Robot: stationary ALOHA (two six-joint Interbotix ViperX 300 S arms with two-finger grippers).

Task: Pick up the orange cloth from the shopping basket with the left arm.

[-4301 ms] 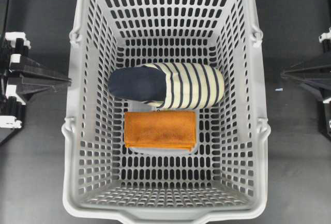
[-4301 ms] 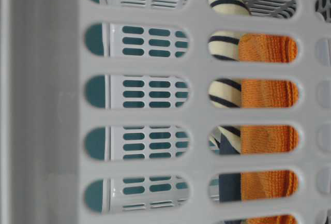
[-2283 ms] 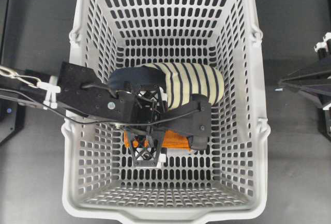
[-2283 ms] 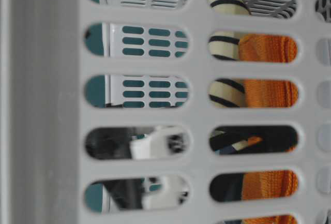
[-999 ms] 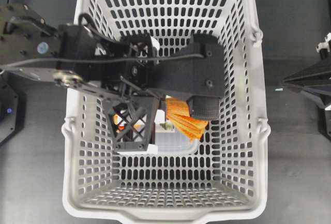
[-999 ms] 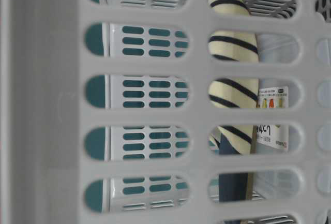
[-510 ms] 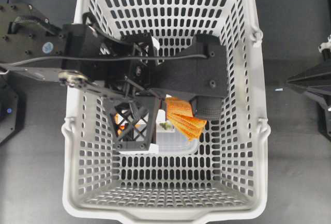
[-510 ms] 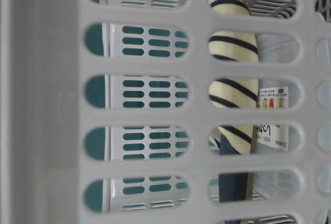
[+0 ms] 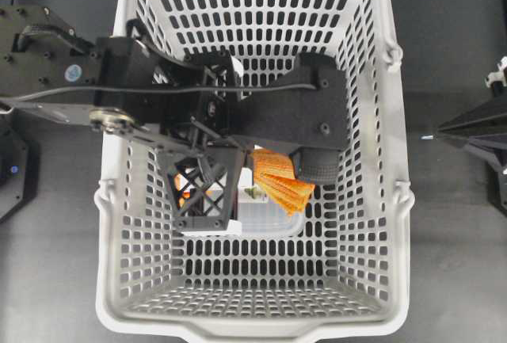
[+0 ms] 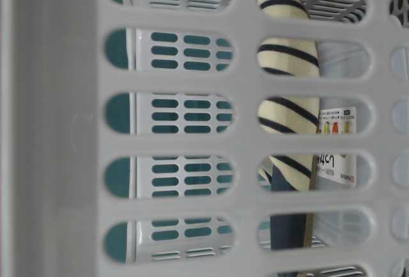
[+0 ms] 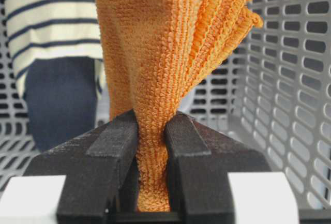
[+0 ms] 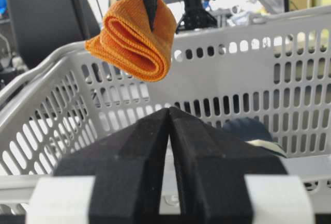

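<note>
My left gripper [image 9: 257, 170] is shut on the orange cloth [image 9: 283, 182], which hangs bunched and folded over the grey shopping basket [image 9: 111, 200]. In the left wrist view the two black fingers [image 11: 116, 141] pinch a gathered fold of the cloth [image 11: 165, 53], clear of the basket floor. From the right wrist view the cloth [image 12: 132, 35] dangles higher than the basket's rim [image 12: 258, 25]. My right gripper [image 9: 440, 127] stays outside the basket on the right, its tips [image 12: 169, 111] pressed together with nothing in them.
A navy-and-cream striped slipper [image 11: 51, 17] lies on the basket floor, also seen through the wall slots [image 10: 287, 107]. A clear packet with a printed label [image 9: 265, 215] lies where the cloth was. The left arm's black plates [image 9: 301, 113] cover the basket's middle.
Since the earliest frames the left gripper reached into the basket, closed on the cloth and lifted it off the floor, uncovering the packet. Over the last second it has barely shifted.
</note>
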